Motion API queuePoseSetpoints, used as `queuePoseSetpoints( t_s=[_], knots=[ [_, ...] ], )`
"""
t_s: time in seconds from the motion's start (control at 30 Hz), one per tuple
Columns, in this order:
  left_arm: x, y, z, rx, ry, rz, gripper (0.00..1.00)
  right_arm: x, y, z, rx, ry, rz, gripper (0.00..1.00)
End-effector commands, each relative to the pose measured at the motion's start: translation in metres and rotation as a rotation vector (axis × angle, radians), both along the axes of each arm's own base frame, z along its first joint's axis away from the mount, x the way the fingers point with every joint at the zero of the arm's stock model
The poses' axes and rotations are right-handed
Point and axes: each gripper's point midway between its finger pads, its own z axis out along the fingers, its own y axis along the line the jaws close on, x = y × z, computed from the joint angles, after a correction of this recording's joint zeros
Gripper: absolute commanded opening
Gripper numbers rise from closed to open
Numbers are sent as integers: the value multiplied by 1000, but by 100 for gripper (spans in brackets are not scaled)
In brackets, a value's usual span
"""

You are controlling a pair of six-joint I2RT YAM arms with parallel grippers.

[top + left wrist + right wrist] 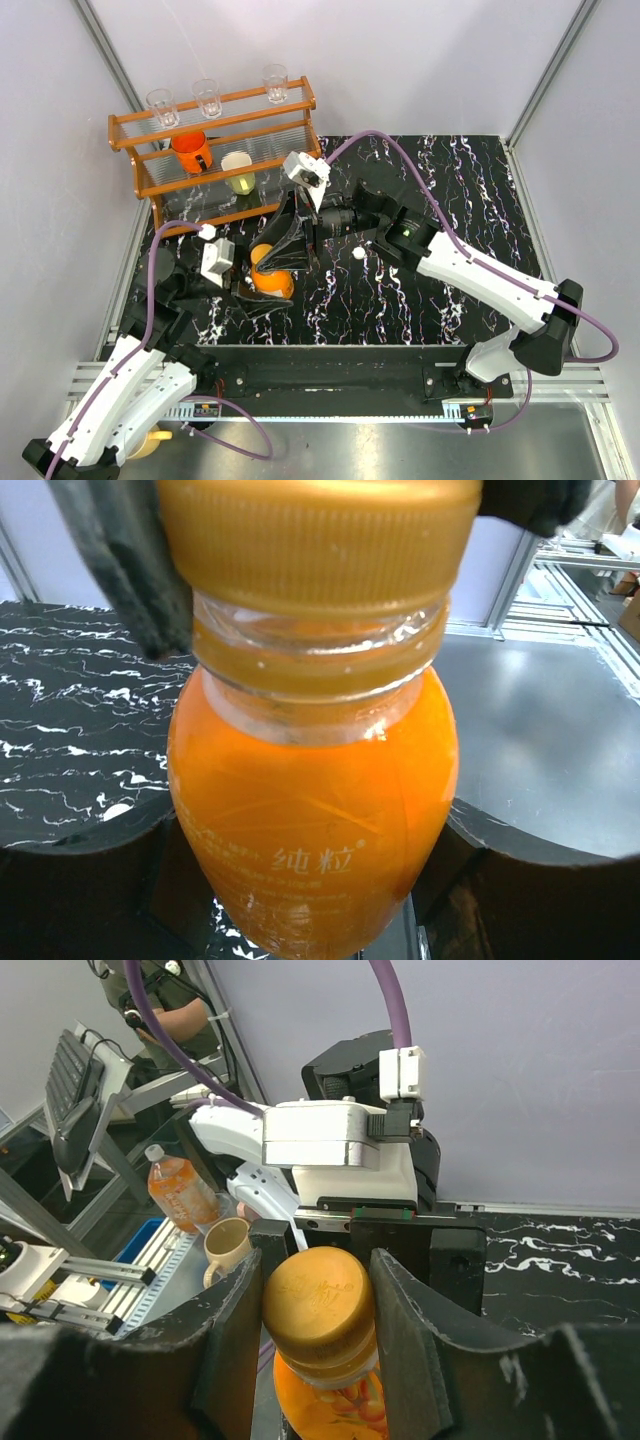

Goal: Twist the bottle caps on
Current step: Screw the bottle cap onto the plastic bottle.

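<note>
Orange bottle [315,820]: gripped by left gripper [266,285]. Orange cap [320,1300]: on neck, pinched by right gripper [320,1265]. White cap [358,254]: table [460,200], bottle's three o'clock.

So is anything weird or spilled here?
Nothing looks spilled. One small white cap lies alone on the black table, off any bottle. The orange bottle looks fine, its orange cap sitting level on top.

Squat orange plastic bottle [272,283] was partly hidden in top view under right arm's dark fingers [283,243]. Both wrist views cut off its base. Orange ribbed screw cap [320,550] lost its top at left-wrist upper edge. Small white round object [358,254] on black marbled worktop [450,200] was too small to identify.
</note>
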Motion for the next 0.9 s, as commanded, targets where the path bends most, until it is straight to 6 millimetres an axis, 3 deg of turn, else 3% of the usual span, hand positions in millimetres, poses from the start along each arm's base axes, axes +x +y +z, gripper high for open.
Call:
queuePoseSetpoints(
  t_s=[0.0,0.33,0.57,0.77,0.87],
  knots=[
    [14,1,-1,10,-41,68,18,1,-11,33,64,-46,-62,43],
    [30,2,-2,-3,21,155,18,25,-10,17,27,-60,-212,48],
    [62,11,-7,9,20,340,16,41,-8,15,-3,-19,-306,46],
    [88,26,-17,59,10,514,16,53,3,2,-47,61,-366,45],
    [93,31,-20,72,6,551,16,58,8,-15,-100,112,-398,44]
  ],
)
